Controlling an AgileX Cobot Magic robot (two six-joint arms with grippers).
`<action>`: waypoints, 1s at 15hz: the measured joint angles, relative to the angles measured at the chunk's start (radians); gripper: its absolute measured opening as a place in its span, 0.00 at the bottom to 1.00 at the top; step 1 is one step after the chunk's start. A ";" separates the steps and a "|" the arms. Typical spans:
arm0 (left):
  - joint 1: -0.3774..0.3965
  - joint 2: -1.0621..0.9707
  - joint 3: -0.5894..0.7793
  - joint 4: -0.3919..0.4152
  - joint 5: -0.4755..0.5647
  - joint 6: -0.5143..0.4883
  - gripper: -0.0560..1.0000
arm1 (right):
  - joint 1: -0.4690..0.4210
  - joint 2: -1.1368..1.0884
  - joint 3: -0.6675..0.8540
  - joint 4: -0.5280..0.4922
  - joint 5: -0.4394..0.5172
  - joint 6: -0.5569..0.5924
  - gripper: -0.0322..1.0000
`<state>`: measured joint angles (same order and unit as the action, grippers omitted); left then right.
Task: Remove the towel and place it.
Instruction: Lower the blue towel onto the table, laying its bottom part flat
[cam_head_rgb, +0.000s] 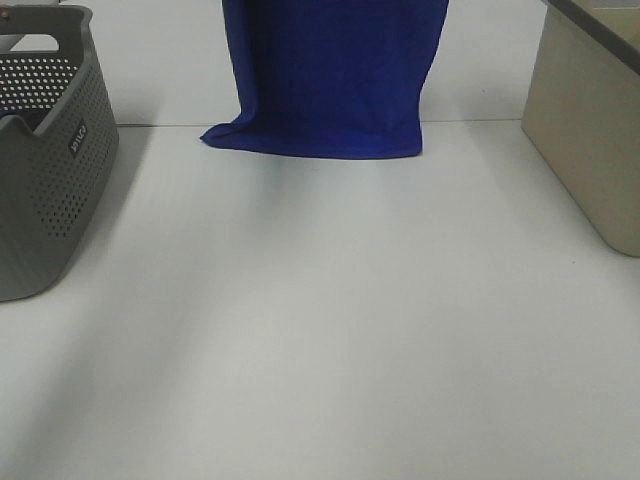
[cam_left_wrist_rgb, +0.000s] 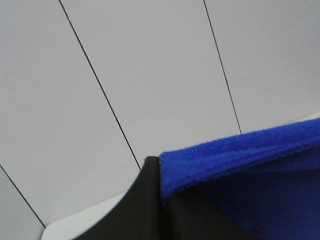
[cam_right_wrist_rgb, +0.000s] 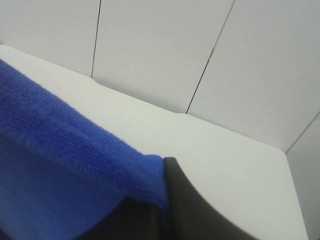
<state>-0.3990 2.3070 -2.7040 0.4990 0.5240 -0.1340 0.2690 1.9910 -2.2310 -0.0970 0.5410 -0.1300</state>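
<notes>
At the left of the desk (cam_head_rgb: 330, 330), a grey perforated basket (cam_head_rgb: 50, 190) carries a small dark label (cam_head_rgb: 77, 138) whose pale lettering is too small to read. Mid-scene the towel (cam_head_rgb: 330, 80) hangs as a limp blue sheet, its lower hem just crumpling on the desk, with the left end effector (cam_left_wrist_rgb: 159, 190) and the right end effector (cam_right_wrist_rgb: 164, 195) each clenched on its top hem; a beige bin (cam_head_rgb: 590, 130) stands at the right. Light, fuzzy and floppy, it will likely drape and fold freely, so the stitched hem near the corners looks the surest hold.
</notes>
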 joint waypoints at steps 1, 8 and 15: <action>-0.001 -0.033 0.000 -0.098 0.087 0.089 0.05 | 0.000 -0.017 -0.005 0.021 0.061 0.000 0.05; -0.005 -0.235 -0.001 -0.304 0.589 0.270 0.05 | 0.007 -0.169 -0.024 0.227 0.399 0.000 0.05; -0.005 -0.300 0.005 -0.387 0.690 0.296 0.05 | 0.007 -0.213 -0.024 0.313 0.613 0.000 0.05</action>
<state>-0.4040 2.0070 -2.6990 0.1120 1.2140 0.1620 0.2760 1.7780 -2.2550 0.2160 1.1540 -0.1300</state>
